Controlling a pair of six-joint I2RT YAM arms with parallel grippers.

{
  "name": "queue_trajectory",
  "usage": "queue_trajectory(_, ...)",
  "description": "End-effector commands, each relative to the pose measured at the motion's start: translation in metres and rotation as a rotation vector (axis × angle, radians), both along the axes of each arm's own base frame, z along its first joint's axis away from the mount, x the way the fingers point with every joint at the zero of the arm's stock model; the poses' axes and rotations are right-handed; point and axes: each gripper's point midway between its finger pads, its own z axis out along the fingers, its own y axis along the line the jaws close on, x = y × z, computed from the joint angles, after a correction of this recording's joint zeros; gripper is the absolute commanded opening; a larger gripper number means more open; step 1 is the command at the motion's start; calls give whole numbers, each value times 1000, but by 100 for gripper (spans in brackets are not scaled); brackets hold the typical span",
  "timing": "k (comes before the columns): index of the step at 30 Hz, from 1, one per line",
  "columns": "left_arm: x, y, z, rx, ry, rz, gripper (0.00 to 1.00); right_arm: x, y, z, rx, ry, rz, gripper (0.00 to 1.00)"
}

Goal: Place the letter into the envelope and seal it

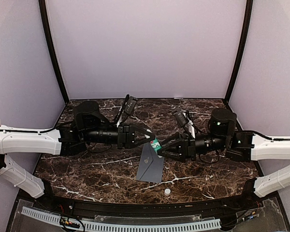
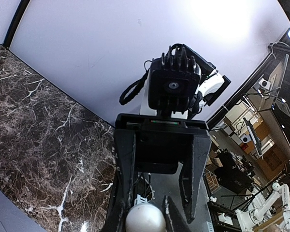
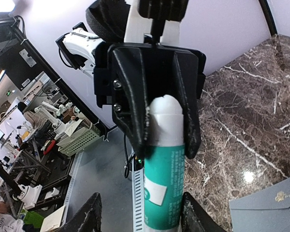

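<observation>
The slate-grey envelope (image 1: 151,167) lies flat on the marble table, just in front of both grippers; its corner with the pale emblem (image 3: 280,196) shows in the right wrist view. The letter is not in view. Above the envelope hangs a green-and-white glue stick (image 1: 155,144) (image 3: 164,183). My left gripper (image 1: 151,140) (image 2: 142,215) is shut on its white rounded end (image 2: 145,220). My right gripper (image 1: 161,149) (image 3: 142,215) faces the left one, open, its fingertips (image 3: 93,212) straddling the green body with a gap on one side.
A small white cap (image 1: 167,191) lies on the marble near the front edge. Both arms reach in from the sides and meet mid-table. Pale walls close off the back and sides, and a white slotted cable strip (image 1: 121,224) runs along the front.
</observation>
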Motion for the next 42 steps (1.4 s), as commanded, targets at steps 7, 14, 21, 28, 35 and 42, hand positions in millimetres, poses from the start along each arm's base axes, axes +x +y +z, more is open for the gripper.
queue_trajectory(7,-4,2,31,-60,-28,-24,0,-6,4,-11,-9,19,60,22)
queue_trajectory(14,-2,1,30,-60,-27,-22,43,11,5,3,52,-7,-41,5)
queue_trajectory(21,-3,5,31,-67,-53,-24,80,24,-1,29,175,-27,-134,2)
queue_trajectory(28,-8,8,39,-125,-65,-42,81,16,2,43,232,-22,-74,2)
queue_trajectory(35,-8,4,48,-180,-69,-61,66,6,9,42,234,0,9,2)
queue_trajectory(42,-12,1,50,-204,-52,-99,45,6,13,42,237,4,25,2)
